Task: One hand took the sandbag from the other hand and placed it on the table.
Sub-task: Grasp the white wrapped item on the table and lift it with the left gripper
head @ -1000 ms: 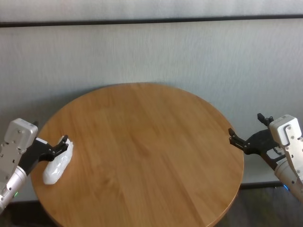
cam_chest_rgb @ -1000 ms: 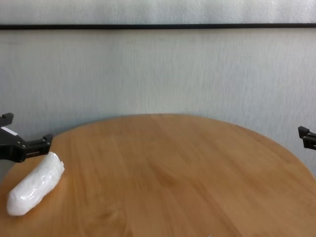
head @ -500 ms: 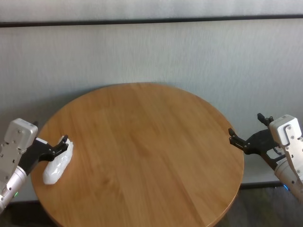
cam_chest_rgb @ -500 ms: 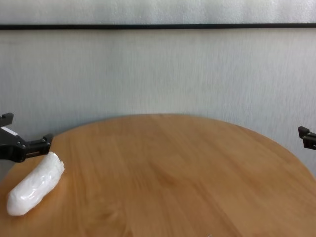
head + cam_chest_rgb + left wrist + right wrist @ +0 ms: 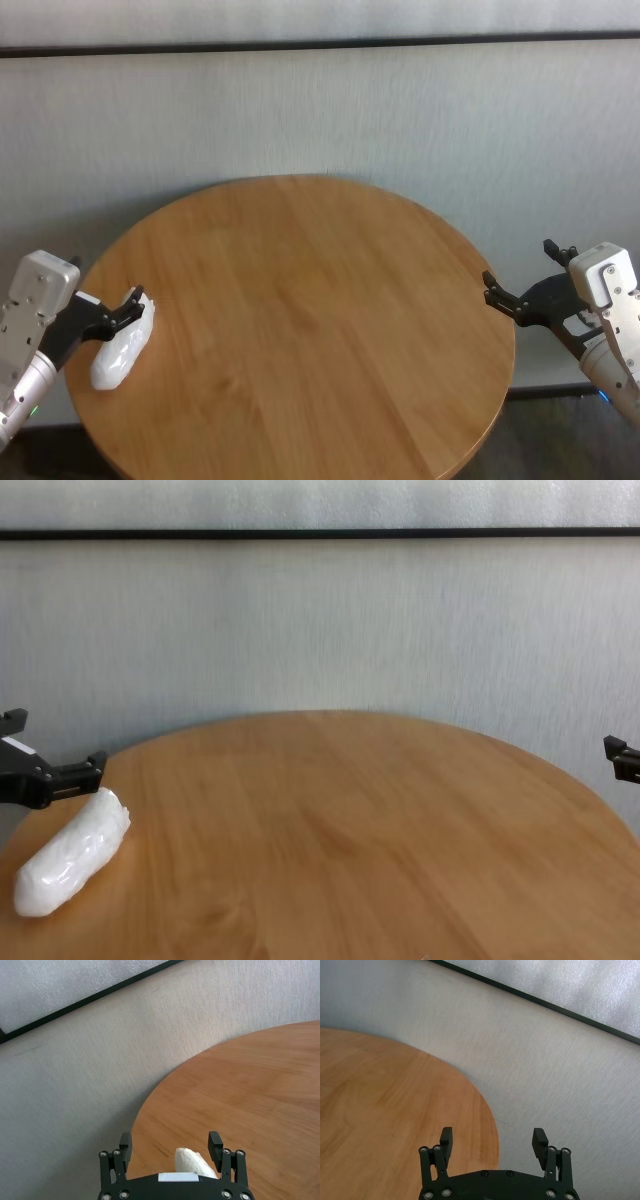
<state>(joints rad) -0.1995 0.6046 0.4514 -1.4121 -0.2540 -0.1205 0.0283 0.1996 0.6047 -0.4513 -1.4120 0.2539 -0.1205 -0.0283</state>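
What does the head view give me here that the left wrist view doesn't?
Only the head view shows the right end effector, open and hanging off the table's right edge, plus the full length of the sandbag lying on the table's left side and both silver-grey wrists. Only the left wrist view shows the gap between the left end effector's open fingers, with just one end of the sandbag poking up between them, nearer one finger. Both show the left end effector, the sandbag, the round wooden table and the pale wall behind.
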